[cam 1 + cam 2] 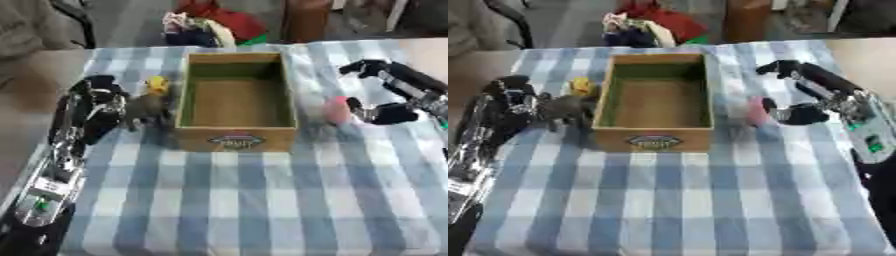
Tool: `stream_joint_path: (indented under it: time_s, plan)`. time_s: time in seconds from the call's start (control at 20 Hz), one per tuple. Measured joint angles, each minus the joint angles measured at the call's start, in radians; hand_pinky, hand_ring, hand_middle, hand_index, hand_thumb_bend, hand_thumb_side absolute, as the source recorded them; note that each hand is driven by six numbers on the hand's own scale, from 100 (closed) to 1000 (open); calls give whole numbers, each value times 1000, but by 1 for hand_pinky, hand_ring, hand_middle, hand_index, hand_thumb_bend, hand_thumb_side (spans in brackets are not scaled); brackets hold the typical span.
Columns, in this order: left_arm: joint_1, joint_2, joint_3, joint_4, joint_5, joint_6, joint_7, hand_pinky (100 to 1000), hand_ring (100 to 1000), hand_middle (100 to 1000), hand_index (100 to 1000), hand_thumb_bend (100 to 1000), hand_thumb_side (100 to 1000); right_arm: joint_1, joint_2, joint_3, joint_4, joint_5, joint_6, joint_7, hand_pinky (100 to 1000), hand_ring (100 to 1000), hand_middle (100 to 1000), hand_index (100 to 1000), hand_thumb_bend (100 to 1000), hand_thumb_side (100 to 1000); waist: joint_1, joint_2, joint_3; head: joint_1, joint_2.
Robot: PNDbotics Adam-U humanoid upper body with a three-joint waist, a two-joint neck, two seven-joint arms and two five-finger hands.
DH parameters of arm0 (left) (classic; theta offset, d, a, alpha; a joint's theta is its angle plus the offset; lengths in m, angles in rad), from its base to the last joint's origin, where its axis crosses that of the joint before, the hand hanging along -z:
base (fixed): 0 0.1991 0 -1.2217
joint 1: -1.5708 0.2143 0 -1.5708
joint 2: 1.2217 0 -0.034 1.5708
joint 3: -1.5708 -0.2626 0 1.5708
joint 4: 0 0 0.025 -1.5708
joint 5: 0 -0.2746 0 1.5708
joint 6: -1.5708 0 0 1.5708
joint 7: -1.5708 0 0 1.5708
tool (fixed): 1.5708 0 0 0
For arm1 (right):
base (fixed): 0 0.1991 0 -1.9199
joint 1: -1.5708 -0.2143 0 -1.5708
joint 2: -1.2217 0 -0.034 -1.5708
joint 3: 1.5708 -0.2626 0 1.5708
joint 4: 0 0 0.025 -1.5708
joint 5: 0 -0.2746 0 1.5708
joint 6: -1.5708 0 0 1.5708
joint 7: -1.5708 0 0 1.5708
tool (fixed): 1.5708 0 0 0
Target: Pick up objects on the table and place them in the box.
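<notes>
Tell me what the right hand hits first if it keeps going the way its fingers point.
Probably the pink object, just ahead of the right hand; beyond it stands the box wall. Contact is unclear.

Matt wooden box [234,130], checked cloth tablecloth [262,200] — glossy black-silver arms

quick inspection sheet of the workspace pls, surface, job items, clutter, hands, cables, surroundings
surface: table under a blue and white checked cloth, lying flat.
job's things: open wooden box near the middle, nothing seen inside; grey toy animal and small yellow thing left of the box; pink object right of the box.
clutter: nothing seen on the cloth besides these.
hands: left hand beside the grey toy, contact unclear; right hand open beside the pink object, not closed on it.
cables: nothing seen.
surroundings: pile of red and dark fabric beyond the far edge.
</notes>
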State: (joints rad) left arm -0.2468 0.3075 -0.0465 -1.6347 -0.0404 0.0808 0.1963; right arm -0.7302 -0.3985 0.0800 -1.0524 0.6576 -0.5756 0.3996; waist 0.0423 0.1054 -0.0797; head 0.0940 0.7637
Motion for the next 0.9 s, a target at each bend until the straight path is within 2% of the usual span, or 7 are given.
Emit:
stream_joint_path:
  time_s: [0.65, 0.9]
  plan:
    - [0, 0, 0, 0, 0, 0, 0, 798, 614, 606, 735, 100, 191, -10, 22, -5, 80, 95, -7, 19, 846, 963, 868, 947, 100, 229, 2, 0, 4, -4, -3]
    - [0, 0, 0, 0, 0, 0, 0, 798, 614, 606, 735, 100, 190, -18, 30, -25, 131, 169, 9, -26, 842, 954, 862, 936, 100, 236, 3, 0, 5, -4, -5]
